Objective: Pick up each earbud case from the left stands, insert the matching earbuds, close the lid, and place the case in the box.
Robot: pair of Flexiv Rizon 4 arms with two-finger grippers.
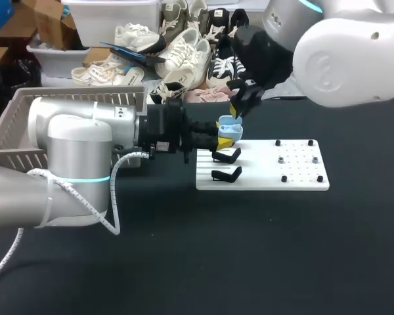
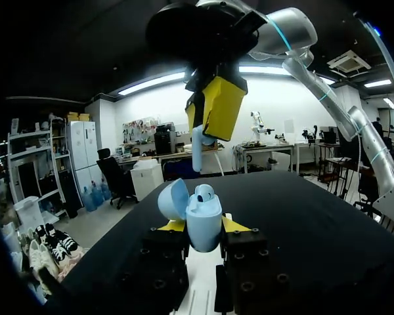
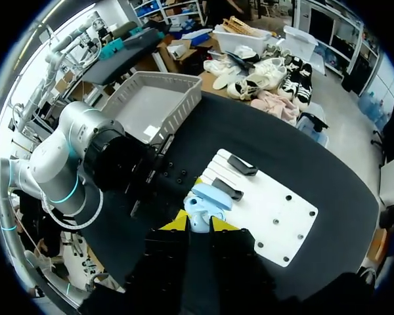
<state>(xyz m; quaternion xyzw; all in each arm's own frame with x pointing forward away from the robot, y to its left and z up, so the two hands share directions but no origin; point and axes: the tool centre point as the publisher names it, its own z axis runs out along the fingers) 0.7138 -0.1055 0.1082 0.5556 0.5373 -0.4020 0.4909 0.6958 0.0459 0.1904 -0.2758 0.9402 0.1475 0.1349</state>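
Just above the open case, an earbud hangs

Closest in, the left gripper (image 2: 203, 226) has its two yellow-tipped fingers pressed against opposite sides of a pale blue earbud case (image 2: 203, 215), holding it upright and clear of the table (image 1: 249, 262). The case's lid (image 2: 173, 199) is swung open to one side. One earbud (image 2: 205, 192) already sits in the top of the case, next to the lid.

Right over the case, the right gripper (image 2: 203, 125) points down. Its fingers are pinched nearly together on a second earbud (image 2: 197, 149), which sticks out below the yellow tips. A small gap shows between that earbud and the case underneath. In the right wrist view the case lies straight ahead of the right gripper's fingers.

A little farther out is the white board (image 1: 295, 177), lying flat on the black table. The case is held in the air at the board's left end, close to two black stands (image 1: 226, 155) that sit one behind the other on that end. Neither stand has a case on it. A few small black pegs dot the board's other end.

Farthest back, at the table's left rear edge, stands a grey basket (image 1: 13, 125), partly hidden behind the left arm.
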